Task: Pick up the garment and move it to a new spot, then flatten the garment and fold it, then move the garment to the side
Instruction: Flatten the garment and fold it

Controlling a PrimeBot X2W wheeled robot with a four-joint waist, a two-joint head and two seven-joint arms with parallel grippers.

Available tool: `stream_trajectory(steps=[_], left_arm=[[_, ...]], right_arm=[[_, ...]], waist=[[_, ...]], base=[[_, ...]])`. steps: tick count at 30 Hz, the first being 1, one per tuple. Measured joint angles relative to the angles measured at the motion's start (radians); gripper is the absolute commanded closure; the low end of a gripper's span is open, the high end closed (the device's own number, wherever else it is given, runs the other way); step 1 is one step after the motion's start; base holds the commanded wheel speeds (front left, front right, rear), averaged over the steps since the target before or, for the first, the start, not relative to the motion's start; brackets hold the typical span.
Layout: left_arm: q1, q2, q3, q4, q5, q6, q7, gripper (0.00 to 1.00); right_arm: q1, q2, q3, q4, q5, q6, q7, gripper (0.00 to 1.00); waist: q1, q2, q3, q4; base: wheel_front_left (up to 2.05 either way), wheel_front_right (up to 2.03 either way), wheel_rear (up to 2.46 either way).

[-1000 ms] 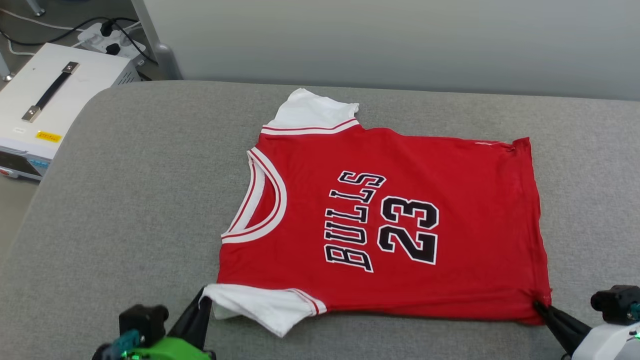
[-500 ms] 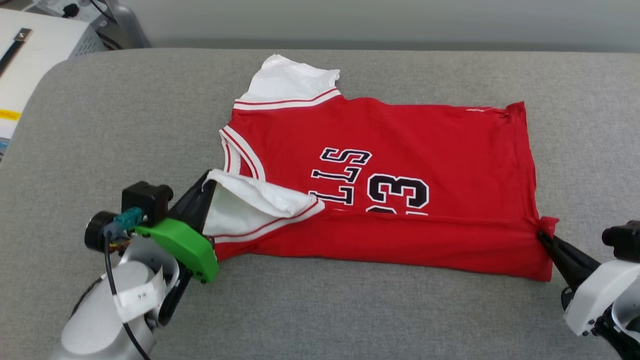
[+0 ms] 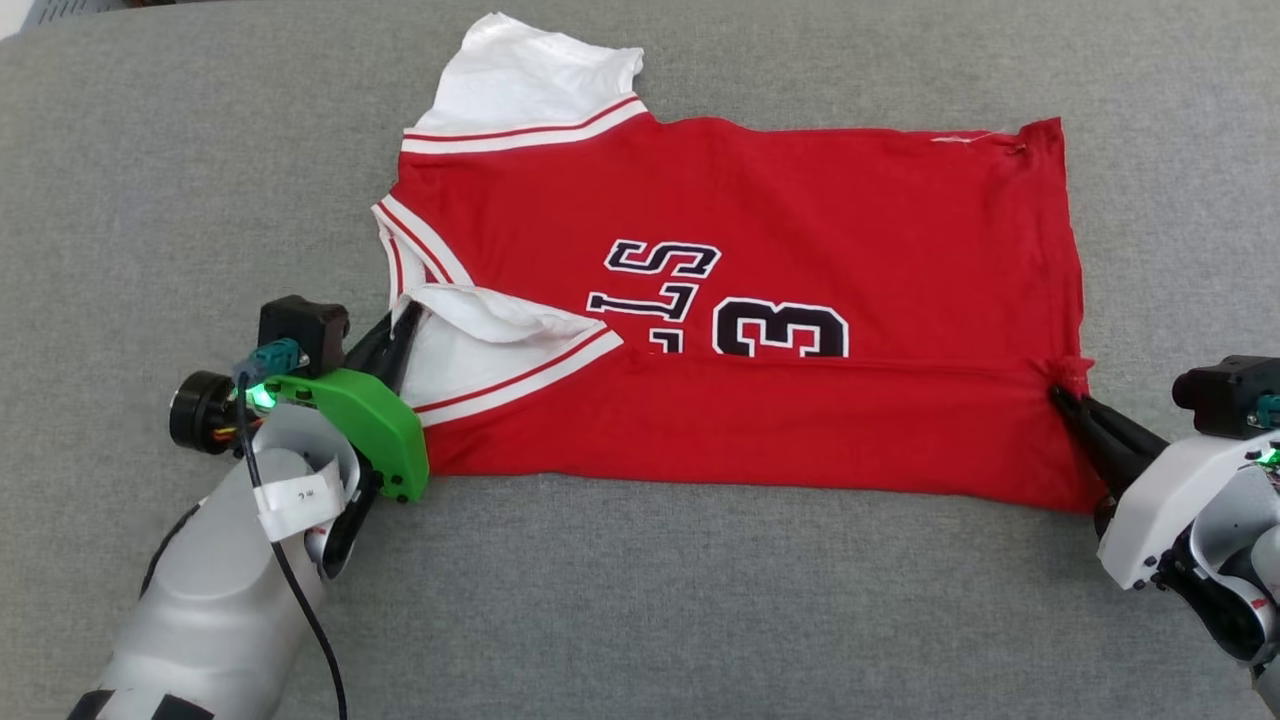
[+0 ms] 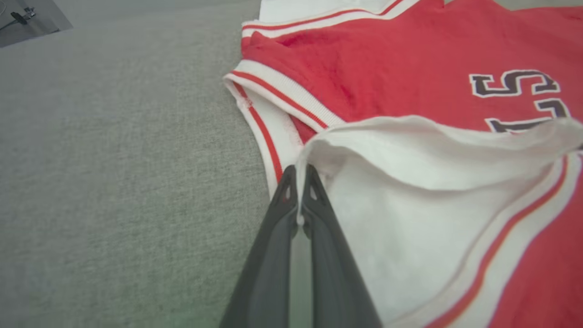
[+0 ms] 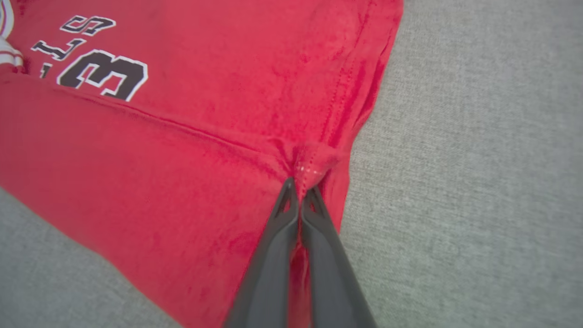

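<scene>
While our left gripper (image 3: 405, 318) is clamped on the sleeve (image 3: 480, 342) and our right gripper (image 3: 1062, 398) on the hem (image 3: 1078, 372), we risk a skewed fold in the garment (image 3: 760, 190) if one side leads.

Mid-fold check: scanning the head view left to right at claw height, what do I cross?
Left claw → folded-over white sleeve → black number 3 on the garment → right claw.

surface: grey woven-fabric worktop (image 3: 680, 600), far-left corner rounded | beyond corner: sliver of pale box (image 3: 55, 8), head view; grey floor (image 4: 43, 27) with dark cable (image 4: 20, 16), left wrist view | light: even, shadows soft
</scene>
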Motion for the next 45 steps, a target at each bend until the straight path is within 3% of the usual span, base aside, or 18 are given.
stream_trajectory(steps=[9,10,11,12,13,19,23,36,45], left_arm=[[-0.044,-0.03,-0.065,0.132,-0.035,-0.007,-0.041,1.0],[-0.048,-0.031,-0.072,0.139,-0.044,-0.007,-0.044,0.78],[-0.052,-0.032,-0.082,0.143,-0.054,-0.007,-0.046,0.24],[-0.054,-0.032,-0.088,0.146,-0.057,-0.007,-0.046,0.0],[-0.056,-0.032,-0.094,0.146,-0.061,-0.007,-0.046,0.0],[-0.084,0.002,-0.151,0.113,-0.07,-0.011,-0.046,0.0],[-0.128,0.05,-0.197,0.063,-0.093,-0.011,0.024,0.0],[-0.226,0.217,-0.395,-0.196,-0.393,-0.011,0.625,0.0],[-0.225,0.263,-0.478,-0.23,-0.488,-0.011,0.818,0.0]], right_arm=[[-0.028,0.004,0.031,0.035,0.001,0.0,-0.009,1.0],[-0.029,0.003,0.033,0.038,0.002,0.0,-0.009,1.0],[-0.03,0.003,0.035,0.04,0.003,0.0,-0.009,0.81],[-0.03,0.001,0.036,0.041,0.004,0.0,-0.01,0.25],[-0.03,0.0,0.036,0.041,0.004,0.0,-0.013,0.0],[-0.025,-0.017,0.016,0.023,0.004,0.0,-0.037,0.0],[-0.007,-0.031,-0.008,-0.002,0.0,0.0,-0.036,0.0],[0.054,-0.032,-0.035,-0.054,-0.029,0.0,0.042,0.0],[0.064,-0.023,-0.042,-0.078,-0.03,0.0,0.081,0.0]], waist=[[0.0,0.0,0.012,-0.006],[0.0,0.0,0.008,-0.005],[0.0,0.0,0.002,-0.003],[0.0,0.0,-0.003,-0.002],[0.0,0.0,-0.008,0.0],[0.0,0.0,-0.053,0.014],[-0.0001,0.0,-0.083,0.025],[-0.0001,0.0,-0.137,0.036],[-0.0001,0.0,-0.123,0.009]], base=[[0.0,0.0,0.0],[0.0,0.0,0.0],[0.0,0.0,0.0],[0.0,0.0,0.0],[0.0,0.0,0.0],[0.0,0.0,0.0],[0.0,0.0,0.0],[0.0,0.0,0.0],[0.0,0.0,0.0]])
